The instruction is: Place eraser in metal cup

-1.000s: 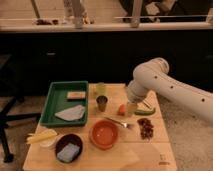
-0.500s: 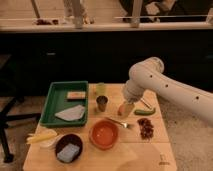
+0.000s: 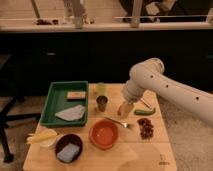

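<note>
The eraser [image 3: 76, 95], a flat tan block with a darker band, lies at the back of the green tray [image 3: 52, 107]. The metal cup [image 3: 102, 103], small and dark grey, stands on the table just right of the tray. My gripper [image 3: 125, 110] hangs from the white arm [image 3: 150, 80] over the table, a short way right of the metal cup and far from the eraser. Nothing shows in the gripper.
A grey folded cloth [image 3: 71, 114] lies in the tray. A pale yellow-green cup [image 3: 101, 89] stands behind the metal cup. An orange bowl [image 3: 104, 134], a fork [image 3: 118, 121], a green pepper [image 3: 144, 111], dark dried fruit [image 3: 146, 128], a dark bowl with a blue sponge [image 3: 68, 148] and a banana [image 3: 42, 136] share the table.
The arm has swung left, bringing the gripper closer to the metal cup. The objects on the table have not moved.
</note>
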`<state>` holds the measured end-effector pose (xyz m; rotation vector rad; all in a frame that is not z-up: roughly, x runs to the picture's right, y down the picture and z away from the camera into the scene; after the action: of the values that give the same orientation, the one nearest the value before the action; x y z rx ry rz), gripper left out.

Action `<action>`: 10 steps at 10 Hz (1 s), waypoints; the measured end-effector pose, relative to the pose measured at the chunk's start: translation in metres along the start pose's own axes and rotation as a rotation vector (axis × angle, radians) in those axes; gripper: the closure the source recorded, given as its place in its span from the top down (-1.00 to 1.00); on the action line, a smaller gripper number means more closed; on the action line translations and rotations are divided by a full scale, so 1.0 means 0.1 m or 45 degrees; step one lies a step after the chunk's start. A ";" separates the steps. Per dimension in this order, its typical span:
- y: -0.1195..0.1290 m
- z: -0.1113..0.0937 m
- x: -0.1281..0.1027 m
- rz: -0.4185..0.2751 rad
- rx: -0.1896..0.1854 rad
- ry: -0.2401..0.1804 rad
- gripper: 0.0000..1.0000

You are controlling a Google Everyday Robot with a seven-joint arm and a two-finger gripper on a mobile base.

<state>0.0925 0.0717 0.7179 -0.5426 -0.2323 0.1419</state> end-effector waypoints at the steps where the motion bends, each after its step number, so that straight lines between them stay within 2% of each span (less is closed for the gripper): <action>1: -0.02 0.06 -0.13 -0.011 0.005 -0.026 0.60; 3: -0.06 0.21 -0.48 -0.027 0.021 -0.072 0.60; 6: -0.12 0.41 -0.90 -0.067 0.043 -0.111 0.60; 8: -0.16 0.52 -1.10 -0.099 0.048 -0.119 0.60; 10: -0.19 0.67 -1.40 -0.149 0.032 -0.116 0.60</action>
<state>-0.0577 0.0616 0.7579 -0.4970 -0.3500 0.0561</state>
